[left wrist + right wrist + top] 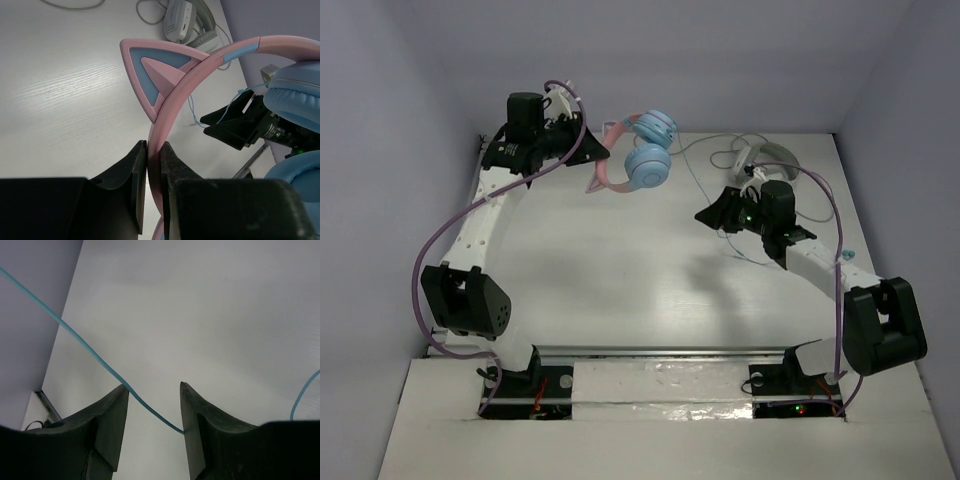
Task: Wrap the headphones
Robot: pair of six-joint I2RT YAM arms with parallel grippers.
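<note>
The headphones (647,165) have light-blue earcups and a pink headband with cat ears, and are held up above the far middle of the table. My left gripper (582,150) is shut on the pink headband (159,127), just below a cat ear (150,70); a blue earcup (295,95) shows to the right. My right gripper (712,213) is open to the right of the headphones. In the right wrist view the thin light-blue cable (90,351) runs slantwise between its open fingers (152,390), touching the right finger, not pinched.
White-grey headphones (767,160) with a pale cable lie at the far right, also in the left wrist view (186,20). Purple walls close in the table's back and sides. My right gripper shows in the left wrist view (232,125).
</note>
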